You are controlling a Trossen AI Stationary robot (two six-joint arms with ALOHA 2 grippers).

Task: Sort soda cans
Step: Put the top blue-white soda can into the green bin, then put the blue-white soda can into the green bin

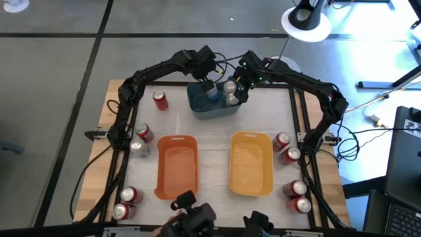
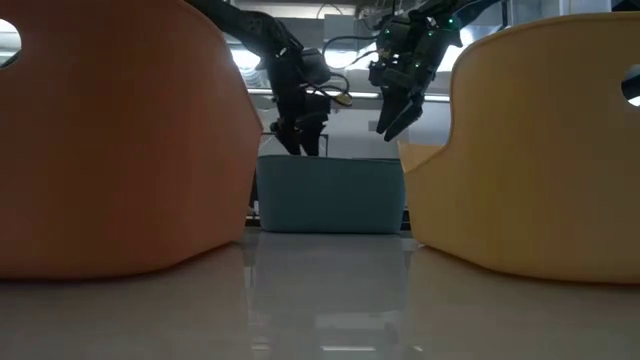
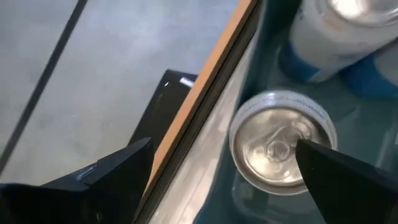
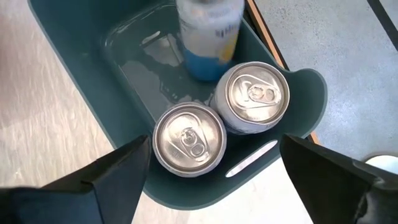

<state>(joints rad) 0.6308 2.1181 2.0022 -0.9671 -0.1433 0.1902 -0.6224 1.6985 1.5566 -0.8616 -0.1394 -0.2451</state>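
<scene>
A blue-grey bin [image 1: 197, 102] stands at the table's far middle. In it stand two silver-topped cans [image 4: 188, 138] [image 4: 252, 96] and a white-and-blue can [image 4: 208, 37]. My right gripper [image 4: 214, 186] is open and empty above the bin's right end [image 1: 237, 89]. My left gripper [image 3: 224, 180] is open, low at the bin's far side [image 1: 209, 85]. One of its fingers [image 3: 348, 180] is beside a silver can top [image 3: 280, 146], and the other [image 3: 106, 180] is over the table's far edge. Red and silver cans stand along the table's left [image 1: 145, 133] and right [image 1: 291, 155] sides. My left gripper's one finger [image 3: 323, 162] stands at the rim of the silver can top [image 3: 298, 155] in the bin, coming from above. I cannot tell whether it touches the can. My right gripper touches nothing.
An orange bin [image 1: 176, 164] and a yellow bin [image 1: 251, 163] lie side by side at the table's near middle. A red can [image 1: 160, 100] stands left of the blue-grey bin. More cans stand at the near left [image 1: 130, 195] and near right [image 1: 294, 189].
</scene>
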